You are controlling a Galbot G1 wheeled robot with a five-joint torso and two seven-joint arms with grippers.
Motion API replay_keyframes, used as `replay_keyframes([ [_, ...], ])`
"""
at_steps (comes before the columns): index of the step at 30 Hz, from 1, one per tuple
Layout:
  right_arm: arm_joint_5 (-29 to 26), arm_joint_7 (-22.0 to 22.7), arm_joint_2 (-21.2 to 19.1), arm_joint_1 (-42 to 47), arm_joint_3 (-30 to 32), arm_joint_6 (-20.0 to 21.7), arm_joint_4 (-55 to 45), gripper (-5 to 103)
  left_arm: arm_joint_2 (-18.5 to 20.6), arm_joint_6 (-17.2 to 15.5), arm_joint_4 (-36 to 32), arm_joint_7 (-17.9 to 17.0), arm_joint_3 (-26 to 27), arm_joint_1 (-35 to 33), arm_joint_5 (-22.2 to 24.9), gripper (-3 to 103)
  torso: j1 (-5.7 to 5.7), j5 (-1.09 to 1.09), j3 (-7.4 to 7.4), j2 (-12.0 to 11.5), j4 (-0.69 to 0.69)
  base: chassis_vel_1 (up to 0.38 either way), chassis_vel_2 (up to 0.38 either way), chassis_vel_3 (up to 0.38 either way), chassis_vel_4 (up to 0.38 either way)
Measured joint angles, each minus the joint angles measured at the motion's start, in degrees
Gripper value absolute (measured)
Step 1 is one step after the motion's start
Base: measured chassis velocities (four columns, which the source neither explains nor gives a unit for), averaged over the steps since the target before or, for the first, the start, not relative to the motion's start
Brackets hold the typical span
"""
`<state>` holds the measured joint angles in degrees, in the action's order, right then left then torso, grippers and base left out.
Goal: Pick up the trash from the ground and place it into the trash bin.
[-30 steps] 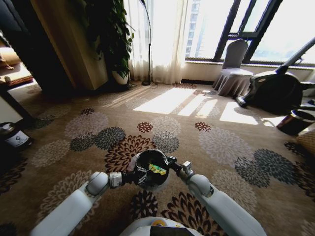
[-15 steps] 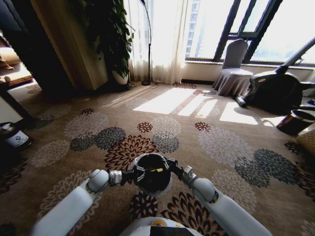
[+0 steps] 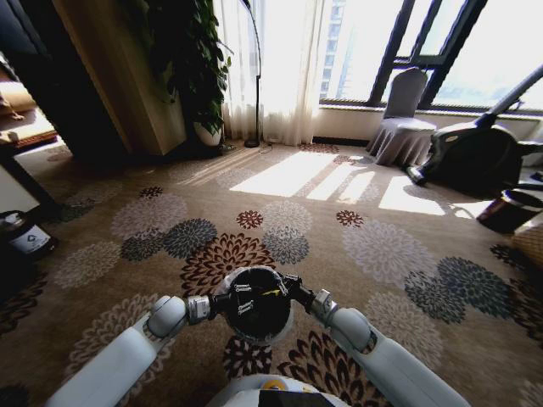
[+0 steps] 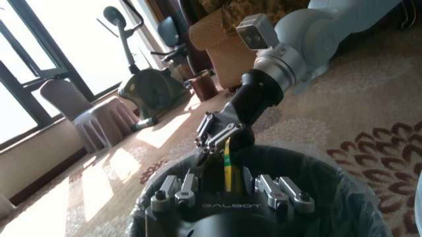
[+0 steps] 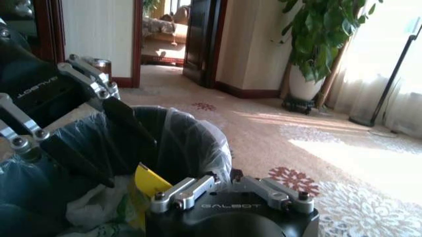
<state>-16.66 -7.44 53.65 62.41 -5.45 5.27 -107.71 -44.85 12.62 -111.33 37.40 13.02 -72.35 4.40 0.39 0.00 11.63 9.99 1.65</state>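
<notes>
The job looks close to finished. The trash bin [image 3: 256, 303] hangs between the two arms straight ahead of the robot, at about six o'clock on the patterned carpet [image 3: 373, 246], and what I can see of that carpet is clear of litter. The left gripper [image 3: 227, 303] sits on the rim at the bin's nine o'clock with its fingers apart, one inside the liner and one outside, and it is opening, so it is not what holds the bin; the right gripper does that. The right gripper [image 4: 212, 143] is poised over the rim at about one o'clock, fingers pressed together on it, and a yellowish wrapper [image 4: 228, 168] lies down inside the bin's mouth. In the right wrist view, pale crumpled stuff, probably the white plastic bag [image 5: 99, 207], already lies inside beside the yellow piece [image 5: 149, 183]. I cannot make out the red can or the green piece. What is left, as I judge it, is only to set the bin down.

Against a second ago, the right gripper has come slightly higher; the yellow-green piece that sat high and plain at the bin's mouth is now a thin sliver down inside. The bin has sunk slightly towards the robot, and the left gripper has kept its place on the rim
</notes>
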Motion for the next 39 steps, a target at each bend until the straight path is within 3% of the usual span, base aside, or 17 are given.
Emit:
replay_keyframes([
  [4, 0.09, 0.62, 0.39, -0.52, 0.46, 0.06, 1.88, 4, 0.59, 0.44, -1.11, 1.42, 0.74, -0.28, 0.05, 52, 0.0, 0.01, 0.0, 0.0, 0.0, 0.0, 0.0, 0.0, 0.0],
  [5, 0.36, 1.61, 0.54, -0.73, 1.88, -0.14, 4.42, 4, 1.0, 1.09, -2.43, 1.57, 2.5, -0.76, 2.25, 68, 0.0, 0.0, 0.0, 0.0, -0.01, 0.0, 0.0, 0.0, 0.0],
  [6, 0.36, 2.12, 0.49, -0.77, 2.3, -0.32, 5.24, 4, 0.88, 1.13, -2.94, 1.26, 3.48, -1.17, 3.11, 74, 0.0, 0.02, 0.0, 0.0, -0.01, 0.0, 0.0, 0.0, 0.0],
  [9, -0.3, 3.35, 0.21, -0.75, 3.05, -0.35, 5.86, 4, 0.05, 1.16, -4.15, -0.16, 6.17, -2.4, 4.99, 79, 0.0, 0.02, 0.0, 0.0, -0.01, 0.0, 0.0, 0.0, 0.0],
  [14, -2.54, 5.63, -0.72, -0.61, 4.24, 0.26, 5.5, 4, -2.96, 0.86, -5.01, -7.85, 12.69, -7.06, 7.89, 99, 0.0, 0.01, 0.0, 0.0, 0.01, 0.0, 0.0, 0.0, 0.0],
  [15, -2.54, 5.63, -0.72, -0.61, 4.24, 0.26, 5.5, 4, -2.96, 0.86, -5.01, -7.85, 12.69, -7.06, 7.89, 99, 0.0, 0.01, 0.0, 0.0, 0.01, 0.0, 0.0, 0.0, 0.0],
  [17, -3.74, 6.2, -0.84, -0.7, 4.59, 0.36, 5.1, 4, -5.24, 0.43, -4.75, -13.28, 15.15, -10.55, 8.56, 100, 0.0, 0.0, 0.0, 0.0, -0.01, 0.0, 0.0, 0.0, 0.0],
  [18, -3.74, 6.2, -0.84, -0.7, 4.59, 0.36, 5.1, 4, -5.24, 0.43, -4.75, -13.28, 15.15, -10.55, 8.56, 100, 0.0, 0.0, 0.0, 0.0, -0.01, 0.0, 0.0, 0.0, 0.0],
  [20, -4.92, 6.76, -0.11, -0.94, 5.1, 0.07, 5.1, 4, -9.63, -2.29, -5.15, -25.64, 17.34, -16.12, 9.54, 100, 0.0, 0.0, 0.0, 0.0, 0.02, 0.0, 0.0, 0.0, 0.0],
  [21, -4.92, 6.76, -0.11, -0.94, 5.1, 0.07, 5.1, 4, -9.63, -2.29, -5.15, -25.64, 17.34, -16.12, 9.54, 100, 0.0, 0.0, 0.0, 0.0, 0.02, 0.0, 0.0, 0.0, 0.0],
  [22, -5.7, 7.49, 0.58, -1.03, 5.32, -0.65, 5.42, 4, -12.18, -3.93, -5.5, -30.92, 18.12, -18.19, 10.71, 100, 0.0, 0.01, 0.0, 0.0, 0.02, 0.0, 0.0, 0.0, 0.0],
  [24, -7.29, 8.8, 1.9, -1.06, 5.76, -1.83, 5.67, 4, -16.92, -5.66, -5.83, -36.93, 19.85, -20.79, 13.25, 100, 0.0, 0.0, 0.0, 0.0, 0.02, 0.0, 0.0, 0.0, 0.0],
  [25, -7.29, 8.8, 1.9, -1.06, 5.76, -1.83, 5.67, 4, -16.92, -5.66, -5.83, -36.93, 19.85, -20.79, 13.25, 100, 0.0, 0.0, 0.0, 0.0, 0.02, 0.0, 0.0, 0.0, 0.0],
  [28, -8.23, 9.88, 2.78, 0.04, 6.57, -2.86, 4.07, 4, -25.31, -6.3, -6.61, -41.14, 23.62, -23.53, 17.72, 100, 0.0, 0.01, 0.0, 0.0, 0.01, 0.0, 0.0, 0.0, 0.0],
  [29, -8.23, 9.88, 2.78, 0.04, 6.57, -2.86, 4.07, 4, -25.31, -6.3, -6.61, -41.14, 23.62, -23.53, 17.72, 100, 0.0, 0.01, 0.0, 0.0, 0.01, 0.0, 0.0, 0.0, 0.0],
  [33, -8.67, 10.36, 2.28, 2.24, 7.12, -3.01, -0.02, 4, -32.18, -5.87, -5.77, -44.34, 25.87, -25.83, 18.01, 100, 0.0, 0.01, 0.0, 0.0, -0.01, 0.0, 0.0, 0.0, 0.0],
  [39, -8.6, 10.39, 1.59, 4.99, 7.95, -2.99, -3.28, 4, -35.97, -3.47, -3.31, -45.39, 28.0, -27.2, 18.04, 100, 0.0, 0.01, 0.0, 0.0, 0.0, 0.028, 0.001, -0.047, 0.001],
])
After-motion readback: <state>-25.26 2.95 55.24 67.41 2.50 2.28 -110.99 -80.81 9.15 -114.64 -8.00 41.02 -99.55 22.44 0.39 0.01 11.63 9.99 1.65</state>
